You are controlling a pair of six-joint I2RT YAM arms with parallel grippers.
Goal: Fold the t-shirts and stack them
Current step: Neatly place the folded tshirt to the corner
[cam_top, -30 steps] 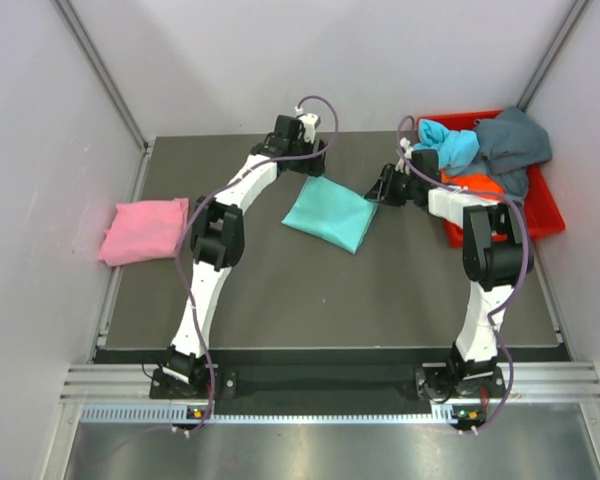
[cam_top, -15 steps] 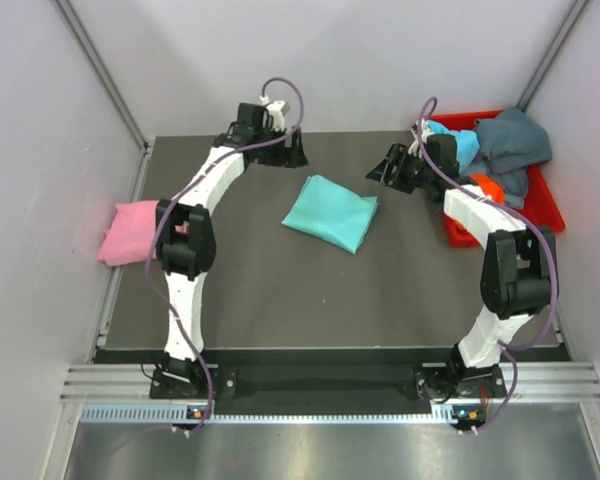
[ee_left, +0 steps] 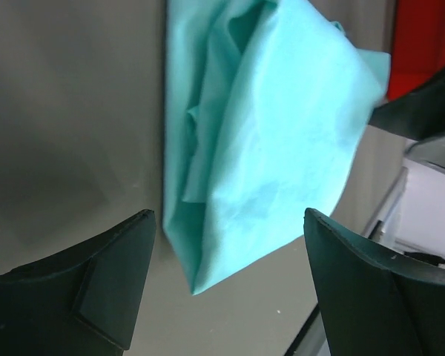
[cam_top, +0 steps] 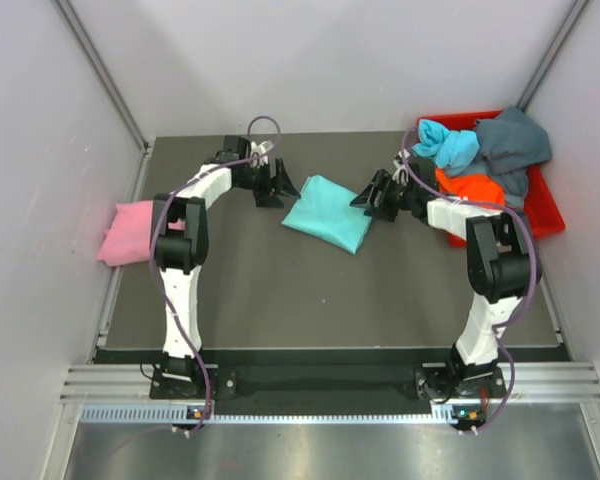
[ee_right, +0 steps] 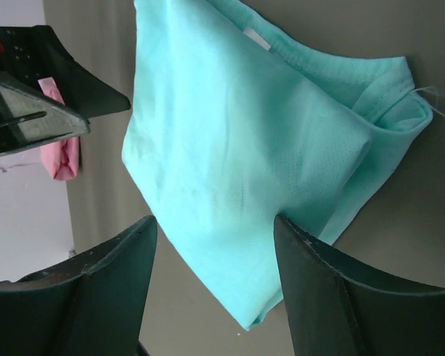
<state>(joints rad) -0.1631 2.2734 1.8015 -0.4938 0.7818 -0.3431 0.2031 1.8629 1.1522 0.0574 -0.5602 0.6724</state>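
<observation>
Spread wide, holding nothing: left gripper [cam_top: 280, 185] just left of the folded teal t-shirt [cam_top: 330, 212] at mid-table, right gripper [cam_top: 365, 198] just right. Could catch only the top layer and pull the fold open — likely with shallow or uneven closing.

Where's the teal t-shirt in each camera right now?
Top external: teal t-shirt, middle of the table, far half.
Left wrist: upper centre, running right.
Right wrist: fills the middle.
Shared landmark: the dark grey table beneath it.
</observation>
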